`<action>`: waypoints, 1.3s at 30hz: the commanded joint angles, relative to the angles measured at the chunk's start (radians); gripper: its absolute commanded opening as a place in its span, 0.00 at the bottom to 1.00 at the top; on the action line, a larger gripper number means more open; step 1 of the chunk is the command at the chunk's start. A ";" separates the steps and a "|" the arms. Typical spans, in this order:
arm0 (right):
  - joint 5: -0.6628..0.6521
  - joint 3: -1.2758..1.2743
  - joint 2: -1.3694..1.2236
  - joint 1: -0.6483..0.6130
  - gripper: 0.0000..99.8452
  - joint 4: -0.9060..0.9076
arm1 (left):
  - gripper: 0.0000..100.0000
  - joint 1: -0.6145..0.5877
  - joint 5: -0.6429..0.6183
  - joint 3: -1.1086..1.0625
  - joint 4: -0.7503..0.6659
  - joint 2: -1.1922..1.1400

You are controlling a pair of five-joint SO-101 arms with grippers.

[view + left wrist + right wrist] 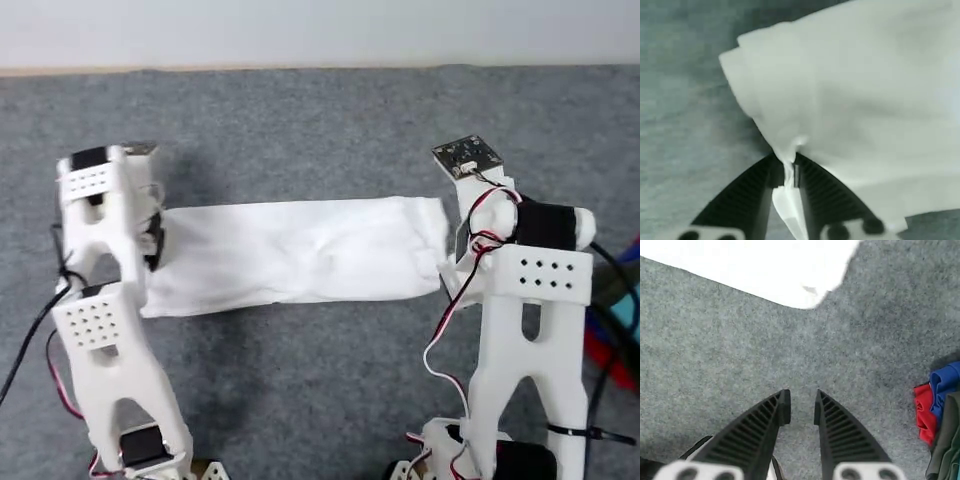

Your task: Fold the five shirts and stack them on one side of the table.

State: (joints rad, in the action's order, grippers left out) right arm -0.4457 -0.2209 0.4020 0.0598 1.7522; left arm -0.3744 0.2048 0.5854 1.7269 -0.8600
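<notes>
A white shirt (295, 252), folded into a long band, lies across the grey table between the two arms. In the left wrist view my left gripper (788, 172) is shut on a pinch of the white shirt (855, 95) at its end, and the cloth bunches up from the jaws. From above, that gripper (155, 243) sits at the band's left end. My right gripper (802, 409) hangs over bare grey carpet a short way off the shirt's corner (790, 275). Its fingers stand slightly apart with nothing between them.
A heap of other shirts (935, 415) in red, blue and dark green lies at the table's right edge, close to the right arm (530, 300); it also shows from above (622, 320). Grey carpet (300, 380) stretches in front of and behind the white band.
</notes>
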 commanded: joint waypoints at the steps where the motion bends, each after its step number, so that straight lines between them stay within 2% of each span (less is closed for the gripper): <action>1: 0.006 0.005 0.039 0.010 0.09 0.035 | 0.00 -0.097 0.055 0.027 0.026 0.046; 14: 0.006 0.006 0.041 0.010 0.09 0.036 | 0.00 -0.336 0.232 0.039 0.011 0.046; 20: 0.011 0.006 0.041 0.010 0.09 0.036 | 0.00 -0.347 0.242 0.067 0.028 0.066; 24: 0.011 0.006 0.041 0.010 0.09 0.036 | 0.00 -0.293 0.239 0.012 0.028 0.166; 28: 0.012 0.006 0.041 0.010 0.09 0.036 | 0.00 -0.195 0.221 -0.131 0.028 0.334; 34: 0.012 0.006 0.041 0.010 0.09 0.036 | 0.00 0.020 0.146 -0.317 0.028 0.566; 39: 0.012 0.005 0.041 0.010 0.09 0.036 | 0.00 0.189 0.048 -0.348 0.028 0.631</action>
State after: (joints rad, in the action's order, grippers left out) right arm -0.4427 -0.2209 0.4020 0.0598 1.7522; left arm -0.2777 0.3092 0.2386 1.7254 -0.3122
